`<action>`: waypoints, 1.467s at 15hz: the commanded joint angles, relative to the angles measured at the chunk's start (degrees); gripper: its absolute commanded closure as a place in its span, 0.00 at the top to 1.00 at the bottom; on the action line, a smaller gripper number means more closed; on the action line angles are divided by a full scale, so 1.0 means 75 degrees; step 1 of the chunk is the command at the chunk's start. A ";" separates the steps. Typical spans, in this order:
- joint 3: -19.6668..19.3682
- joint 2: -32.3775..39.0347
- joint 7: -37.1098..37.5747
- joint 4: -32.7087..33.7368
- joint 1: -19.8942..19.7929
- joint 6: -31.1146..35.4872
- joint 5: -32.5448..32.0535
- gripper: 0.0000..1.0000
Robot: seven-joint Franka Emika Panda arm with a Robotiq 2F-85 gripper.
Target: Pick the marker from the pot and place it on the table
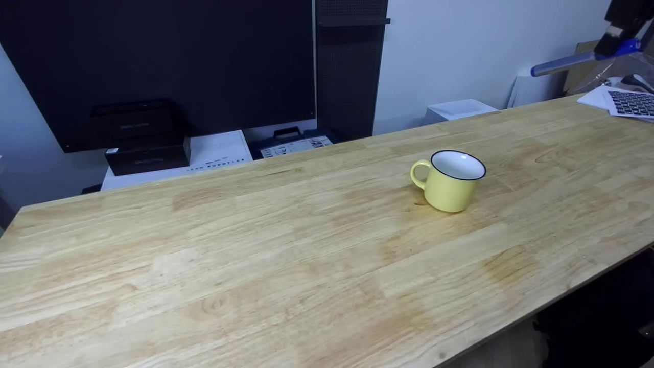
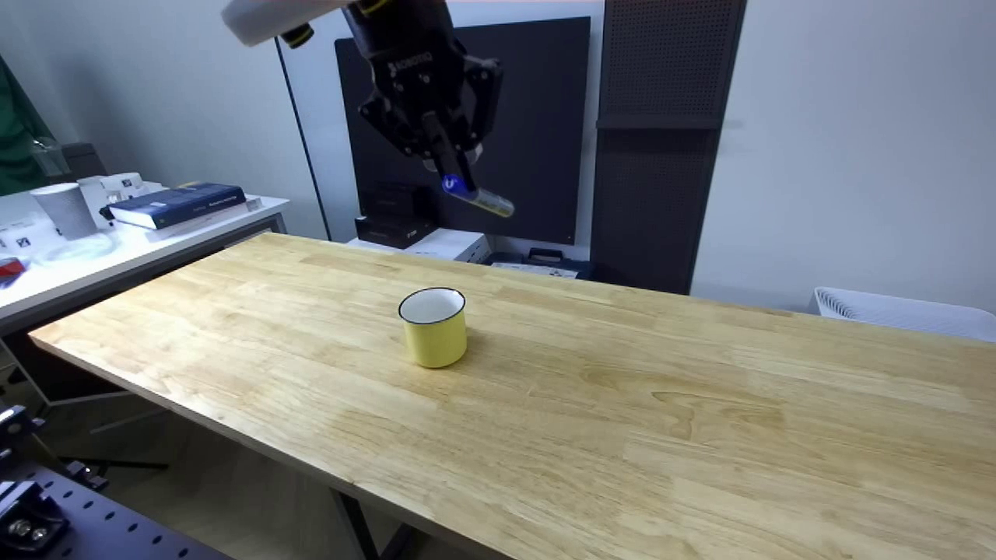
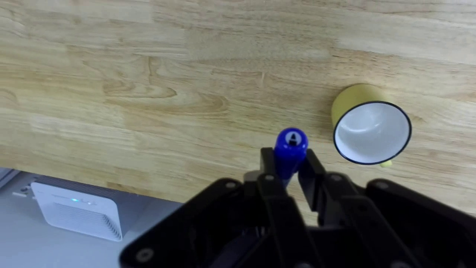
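Gripper (image 3: pixel 289 160) is clamped on the marker (image 3: pixel 291 147), best lowered level onto the table (image 3: pixel 167 108) left of the mug (image 3: pixel 368 124) (wrist view).

table (image 1: pixel 204 266): pale wood | on it: yellow mug (image 1: pixel 449 193), upright | also: gridded white sheet (image 1: pixel 633 104)

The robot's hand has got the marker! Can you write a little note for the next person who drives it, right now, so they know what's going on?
The hand is closed on the marker.
The marker is held up off the table, tilted, and not touching the mug.
The mug stands upright on the table.
Done: the marker is out of the mug and gripped.
Left: lower the marker to the table, then open the hand. I'd probably come down well to one side of the mug, so it doesn't get knocked.
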 commanded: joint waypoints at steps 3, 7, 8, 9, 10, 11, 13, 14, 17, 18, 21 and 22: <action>-0.0490 0.1929 -0.0764 0.0956 0.0194 0.0527 0.0614 0.05; -0.0346 0.3517 -0.1881 0.1962 0.0316 0.0653 0.1909 0.05; -0.0198 0.3931 -0.2228 0.2292 0.0244 0.0681 0.2304 0.05; -0.0020 0.4319 -0.2520 0.2643 0.0124 0.0657 0.2595 0.05; 0.0163 0.4720 -0.2753 0.3016 -0.0004 0.0640 0.2787 0.05; 0.0285 0.5058 -0.2848 0.3352 -0.0094 0.0616 0.2806 0.05; 0.0480 0.5643 -0.3188 0.3810 -0.0377 0.0751 0.2670 0.05; 0.0577 0.5911 -0.3289 0.4041 -0.0498 0.0768 0.2594 0.05; 0.0940 0.6485 -0.3741 0.4484 -0.0998 0.0734 0.2570 0.05; 0.1016 0.6636 -0.3873 0.4605 -0.1115 0.0711 0.2551 0.05; 0.1299 0.6929 -0.4343 0.4883 -0.1475 0.0546 0.2583 0.05; 0.1363 0.7003 -0.4485 0.4960 -0.1559 0.0520 0.2590 0.05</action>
